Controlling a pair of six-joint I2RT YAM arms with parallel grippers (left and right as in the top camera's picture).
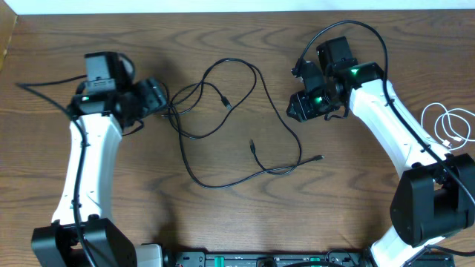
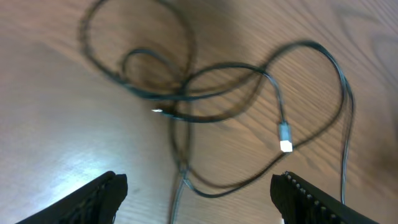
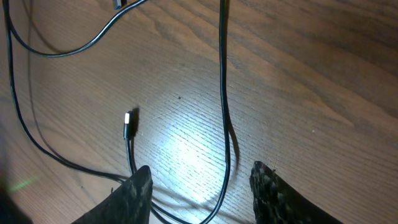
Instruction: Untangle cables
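Overhead, a wood-grain counter (image 1: 237, 230) was seen, black cable (image 1: 219, 186) looped across it, white cable (image 1: 444, 113) near its edge; left end effector (image 2: 199, 193) and right end effector (image 3: 200, 190) were spread apart, empty.

Long thin black cord (image 1: 223, 186) sprawled centrally in loose overlapping loops, plug ends free, shorter white cord (image 1: 447, 132) coiled far right, well apart.

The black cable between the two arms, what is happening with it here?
Two robot arms are set to untangle cables. The black cable lies in loose, crossing loops in the middle of the table, and nothing holds it. The left tool is open above the tangled part at its left; the right tool, also open, hangs over a strand at its right. The white cable lies coiled apart, at the right edge.
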